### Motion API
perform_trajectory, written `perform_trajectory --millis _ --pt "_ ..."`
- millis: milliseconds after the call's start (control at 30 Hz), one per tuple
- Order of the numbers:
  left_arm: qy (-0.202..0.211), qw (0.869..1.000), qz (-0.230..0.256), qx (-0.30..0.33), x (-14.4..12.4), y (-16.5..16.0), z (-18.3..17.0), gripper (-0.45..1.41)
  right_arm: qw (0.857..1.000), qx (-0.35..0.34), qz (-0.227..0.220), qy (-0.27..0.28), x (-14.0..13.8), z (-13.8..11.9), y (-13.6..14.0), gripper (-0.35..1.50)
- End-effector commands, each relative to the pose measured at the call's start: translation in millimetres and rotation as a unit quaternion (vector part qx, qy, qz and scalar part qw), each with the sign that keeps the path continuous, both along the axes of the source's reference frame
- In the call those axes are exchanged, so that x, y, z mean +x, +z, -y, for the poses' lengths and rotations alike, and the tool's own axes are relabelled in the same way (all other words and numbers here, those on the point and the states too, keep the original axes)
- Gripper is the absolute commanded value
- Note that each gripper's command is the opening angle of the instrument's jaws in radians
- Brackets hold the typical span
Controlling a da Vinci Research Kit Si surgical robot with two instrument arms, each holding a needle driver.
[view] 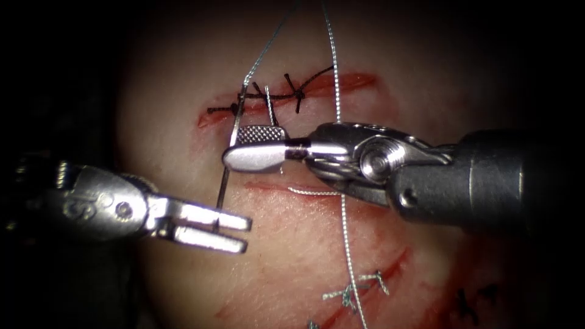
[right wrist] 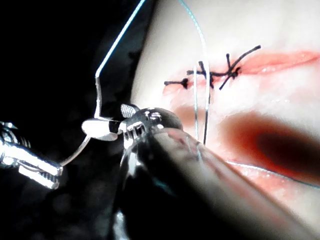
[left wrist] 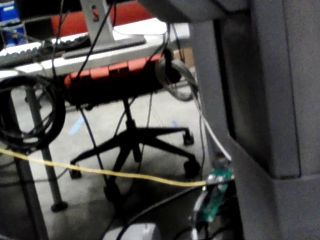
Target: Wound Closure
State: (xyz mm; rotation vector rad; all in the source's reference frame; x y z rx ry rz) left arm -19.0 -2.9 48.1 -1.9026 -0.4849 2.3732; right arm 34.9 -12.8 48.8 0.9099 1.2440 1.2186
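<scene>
The needle (view: 233, 137) stands in front of the dark-stitched cut (view: 341, 82) in the tissue (view: 183, 91), clear of it, clamped mid-curve by the right tool (view: 253, 146). The left tool (view: 234, 230), jaws slightly parted and empty, sits at the needle's lower end. A loose clamp could let the needle swivel, and the thread (view: 335, 73) passing behind the right tool may snag. No legible writing.

dark vignette, glare on steel

Pale hard floor (left wrist: 160, 112), evenly lit. An office chair (left wrist: 131, 80) with an orange-red seat and a black five-star base stands on it. Grey desk (left wrist: 75, 52) behind, with cables hanging. A yellow cable (left wrist: 100, 171) crosses the floor. A grey panel (left wrist: 280, 100) stands close.
</scene>
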Motion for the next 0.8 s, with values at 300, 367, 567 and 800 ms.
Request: perform_trajectory --millis 300,367,567,800 --pt "-0.001 1.000 -0.002 0.002 -0.6 0.7 0.3 -0.45 0.997 -0.007 -0.067 0.041 1.3 -0.7 0.6 0.71" --pt "-0.003 1.000 -0.003 0.008 -0.6 0.7 0.3 -0.45 0.997 -0.008 -0.066 0.041 1.4 -0.7 0.7 0.71" --pt "-0.005 1.000 -0.005 0.013 -0.6 0.7 0.3 -0.45 0.997 -0.009 -0.065 0.042 1.7 -0.6 0.9 0.66" --pt "-0.006 1.000 -0.005 0.016 -0.7 0.7 0.3 -0.45 0.997 -0.011 -0.064 0.043 2.1 -0.5 1.3 -0.21"
